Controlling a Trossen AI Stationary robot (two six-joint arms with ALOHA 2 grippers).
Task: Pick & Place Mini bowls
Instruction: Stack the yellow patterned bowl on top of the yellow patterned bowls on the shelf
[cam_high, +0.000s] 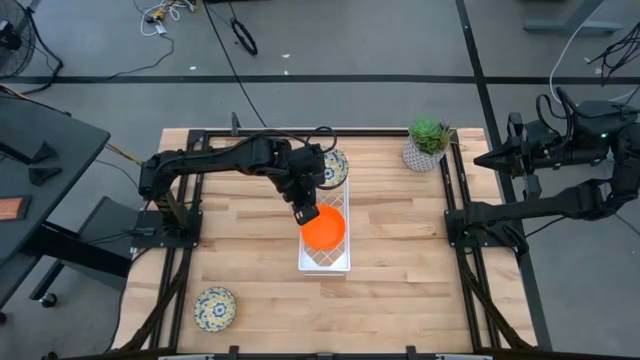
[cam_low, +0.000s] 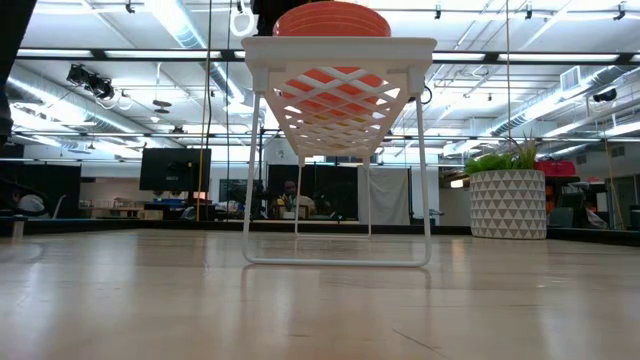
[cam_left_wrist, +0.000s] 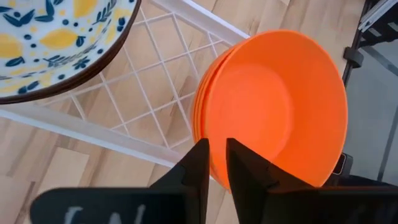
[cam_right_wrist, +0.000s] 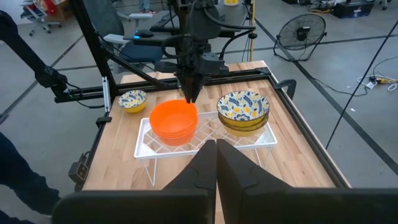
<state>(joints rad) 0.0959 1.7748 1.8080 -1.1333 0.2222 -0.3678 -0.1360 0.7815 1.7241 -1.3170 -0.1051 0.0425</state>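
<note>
A lone floral bowl (cam_high: 214, 308) sits upright, mouth up, on the near left of the wooden table (cam_high: 400, 270). At centre stands a white wire rack (cam_high: 325, 262). Its nearer end holds a stack of orange bowls (cam_high: 324, 229), nested and opening upward. The left gripper (cam_high: 305, 214) hangs at the stack's rim, its fingers (cam_left_wrist: 198, 165) a narrow gap apart at the edge of the top bowl; no grip can be confirmed. The rack's farther end carries stacked floral bowls (cam_high: 334, 167), also mouth up. A potted plant (cam_high: 428, 143) stands at the far right. The right gripper (cam_right_wrist: 216, 144), jaws closed and empty, waits beyond the table's right edge.
</note>
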